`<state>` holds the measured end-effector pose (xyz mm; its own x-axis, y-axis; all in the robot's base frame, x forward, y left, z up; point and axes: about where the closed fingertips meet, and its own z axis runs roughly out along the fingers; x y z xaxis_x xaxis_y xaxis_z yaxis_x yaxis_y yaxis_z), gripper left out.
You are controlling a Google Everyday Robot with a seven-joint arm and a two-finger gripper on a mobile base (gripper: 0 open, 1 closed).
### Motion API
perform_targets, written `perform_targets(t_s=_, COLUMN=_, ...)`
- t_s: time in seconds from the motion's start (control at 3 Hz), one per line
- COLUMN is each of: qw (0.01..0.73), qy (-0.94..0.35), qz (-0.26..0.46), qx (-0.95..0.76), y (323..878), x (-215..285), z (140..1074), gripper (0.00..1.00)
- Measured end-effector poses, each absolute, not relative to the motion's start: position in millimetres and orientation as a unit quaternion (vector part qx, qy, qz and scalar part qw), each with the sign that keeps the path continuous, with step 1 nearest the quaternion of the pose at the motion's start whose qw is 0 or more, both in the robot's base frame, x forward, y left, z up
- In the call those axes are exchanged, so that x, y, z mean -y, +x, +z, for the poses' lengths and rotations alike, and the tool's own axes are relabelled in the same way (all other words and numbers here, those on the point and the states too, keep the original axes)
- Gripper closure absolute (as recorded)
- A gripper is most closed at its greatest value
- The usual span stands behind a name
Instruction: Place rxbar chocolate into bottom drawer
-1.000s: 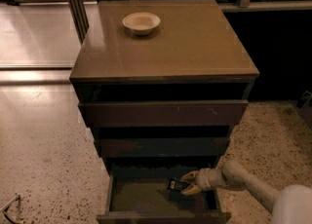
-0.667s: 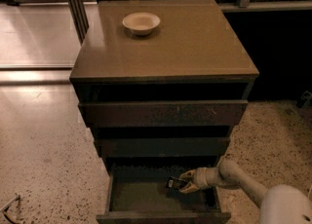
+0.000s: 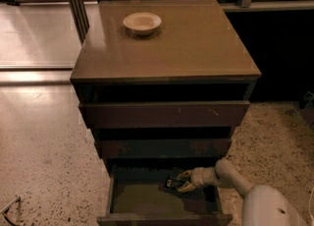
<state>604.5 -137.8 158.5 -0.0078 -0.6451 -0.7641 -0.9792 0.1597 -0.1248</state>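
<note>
My gripper point(image 3: 182, 181) is down inside the pulled-out bottom drawer point(image 3: 140, 199), toward its right rear part, reaching in from the right on my pale arm point(image 3: 230, 177). Its two fingers are clamped around the rxbar chocolate point(image 3: 171, 183), whose dark wrapper pokes out to the left of the fingertips, low over the drawer's dull floor; whether it touches the floor I cannot tell. Above sit the middle drawer point(image 3: 162, 148) and top drawer point(image 3: 164, 114). On the cabinet top point(image 3: 191, 48) a cream bowl point(image 3: 142, 22) stands near the back left.
</note>
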Motion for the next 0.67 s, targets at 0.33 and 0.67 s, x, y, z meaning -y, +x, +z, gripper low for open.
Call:
perform_targets(t_s=0.33, qw=0.357, qy=-0.605, qz=0.222, qx=-0.677, y=612.6, x=137.7, z=142.9, gripper=1.0)
perform_targets(t_s=0.67, qw=0.357, qy=-0.604, qz=0.222, qx=-0.677, y=613.2, x=137.9, z=142.7, gripper=0.81)
